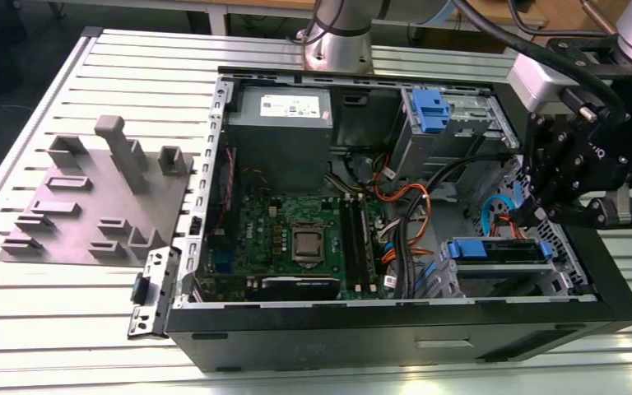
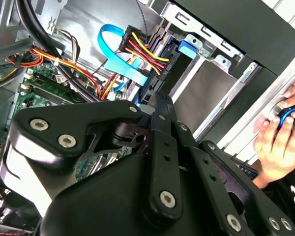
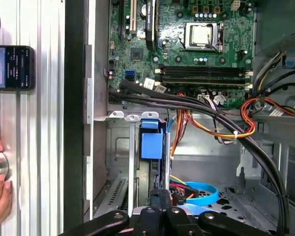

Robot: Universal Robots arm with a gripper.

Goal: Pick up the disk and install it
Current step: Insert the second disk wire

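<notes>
The disk sits in the lower drive bay at the front right corner of the open computer case, its blue rail facing up. In the first wrist view its blue rail stands between the bay's metal walls. My gripper hangs just above the disk, inside the case by the exterior view's right wall. Its dark fingers are shut together with nothing visible between them, their tips close to the disk's edge and the power and data cables. I cannot tell whether the tips touch the disk.
A grey power-supply box and a silver drive cage with a blue latch fill the case's far side. The green motherboard lies in the middle, crossed by cable bundles. A person's hand rests outside the case. A grey fixture plate lies left.
</notes>
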